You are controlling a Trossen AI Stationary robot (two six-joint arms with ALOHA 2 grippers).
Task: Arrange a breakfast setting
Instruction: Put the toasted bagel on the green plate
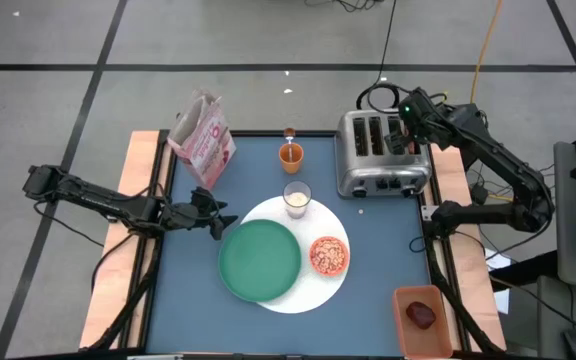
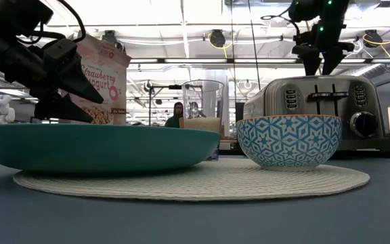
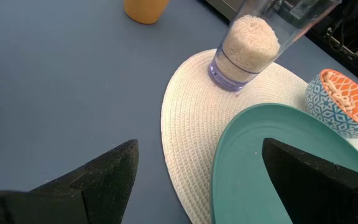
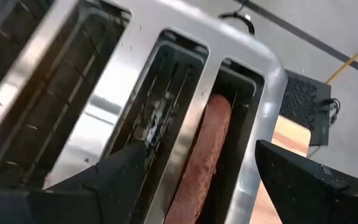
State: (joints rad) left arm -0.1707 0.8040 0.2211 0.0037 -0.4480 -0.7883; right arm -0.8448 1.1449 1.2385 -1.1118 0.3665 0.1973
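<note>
My left gripper (image 1: 218,222) hangs with its two dark fingers spread wide and nothing between them, just beside the rim of the smaller green plate (image 1: 259,260), on the side away from the silver four-slot toaster (image 1: 380,153). That green plate lies on the large white round woven plate (image 1: 311,291), overlapping its edge. The small orange bowl with a blue-and-white patterned outside (image 1: 329,255) sits on the same white plate, touching or nearly touching the green plate on its toaster side. The clear glass of pale, grainy dry food stands at the white plate's edge nearest the toaster. The orange cup (image 1: 290,154) stands on the blue table (image 1: 198,310) beyond the glass, and the pink cereal bag (image 1: 201,138) stands farther off. My right gripper (image 1: 411,128) hovers over the toaster, fingers apart and empty, above a slot holding a brown slice (image 4: 202,163).
</note>
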